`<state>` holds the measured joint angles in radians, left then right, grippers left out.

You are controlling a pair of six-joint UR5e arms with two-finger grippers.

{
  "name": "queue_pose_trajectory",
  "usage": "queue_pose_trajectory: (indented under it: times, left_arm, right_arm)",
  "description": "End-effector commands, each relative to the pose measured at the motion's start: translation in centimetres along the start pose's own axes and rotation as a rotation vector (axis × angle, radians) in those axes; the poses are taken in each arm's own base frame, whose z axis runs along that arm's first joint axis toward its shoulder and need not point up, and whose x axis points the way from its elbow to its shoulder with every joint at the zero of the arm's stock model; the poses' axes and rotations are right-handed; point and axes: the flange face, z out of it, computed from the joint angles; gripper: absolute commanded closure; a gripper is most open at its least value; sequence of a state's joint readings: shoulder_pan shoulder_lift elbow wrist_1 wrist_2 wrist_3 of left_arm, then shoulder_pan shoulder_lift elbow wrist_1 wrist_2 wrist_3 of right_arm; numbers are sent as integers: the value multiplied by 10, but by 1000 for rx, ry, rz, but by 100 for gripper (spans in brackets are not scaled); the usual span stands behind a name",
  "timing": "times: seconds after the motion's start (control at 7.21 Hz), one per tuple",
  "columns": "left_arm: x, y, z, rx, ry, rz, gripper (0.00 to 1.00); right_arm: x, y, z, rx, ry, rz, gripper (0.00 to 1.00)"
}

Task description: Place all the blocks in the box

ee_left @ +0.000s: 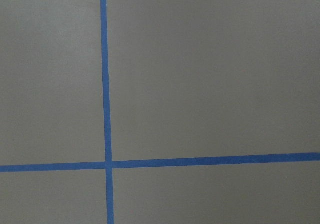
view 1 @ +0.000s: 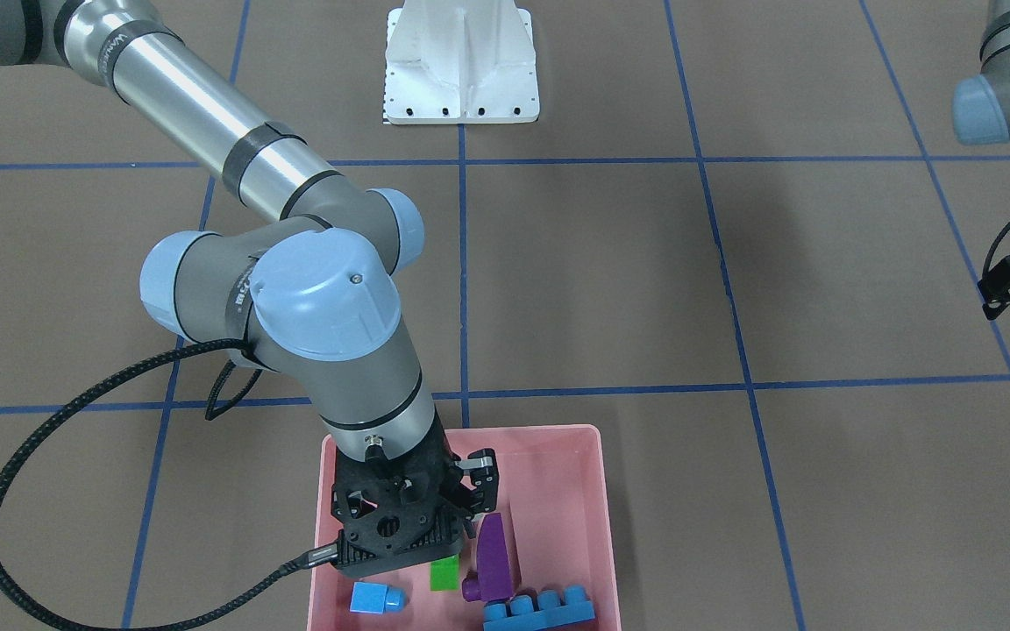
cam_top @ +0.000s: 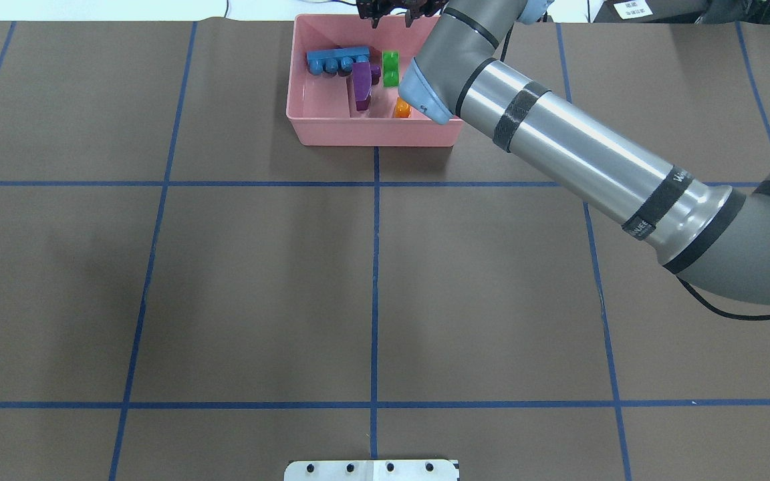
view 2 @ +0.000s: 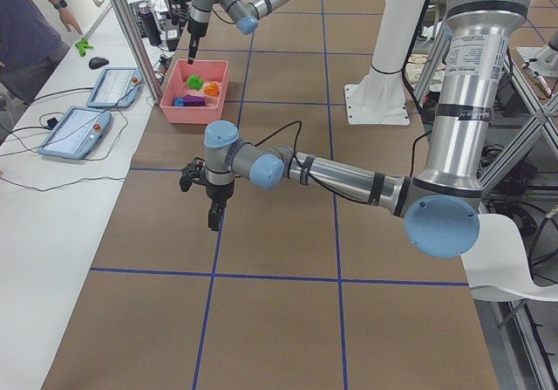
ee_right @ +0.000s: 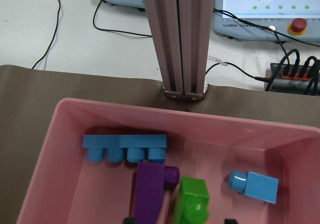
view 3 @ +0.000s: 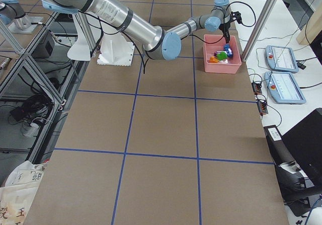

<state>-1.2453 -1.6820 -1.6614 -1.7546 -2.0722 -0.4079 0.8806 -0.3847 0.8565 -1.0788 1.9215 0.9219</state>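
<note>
The pink box (cam_top: 371,132) sits at the table's far edge. In it lie the long blue block (cam_top: 338,59), the purple sloped block (cam_top: 361,83), the green block (cam_top: 391,68) and the orange block (cam_top: 402,107). The small blue cube (ee_right: 255,185) lies in it too, hidden by the arm in the overhead view. My right gripper (ee_right: 179,220) hangs open and empty over the box, its fingertips either side of the green block (ee_right: 192,204). My left gripper (view 1: 1009,285) is far off at the table's side, over bare table. It is empty; I cannot tell whether it is open or closed.
The white robot base (view 1: 461,61) stands at the robot's side of the table. An aluminium post (ee_right: 182,38) rises just behind the box (view 1: 558,456), with control pendants (ee_right: 265,8) and cables beyond. Blue tape lines grid the brown table.
</note>
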Motion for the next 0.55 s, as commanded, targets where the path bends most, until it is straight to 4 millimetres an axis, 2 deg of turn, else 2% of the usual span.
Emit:
queue_pose_trajectory:
  times: [0.0,0.14,0.28,0.42]
  left_arm:
    - [-1,1,-1,3,3,29,0]
    - [-12,-1,-7,18,-7,17,0]
    - [-26,-4,-14,28,-17,15,0]
    - [-47,-5,-16,16,-29,127,0]
  right_arm:
    - [-10,-18,-24,-28,14,20,0]
    - [-6,-36,-54,-74,66,66,0]
    - [28,-63,-99,-155,31,60,0]
    - [77,-77,-138,-219,9,58,0]
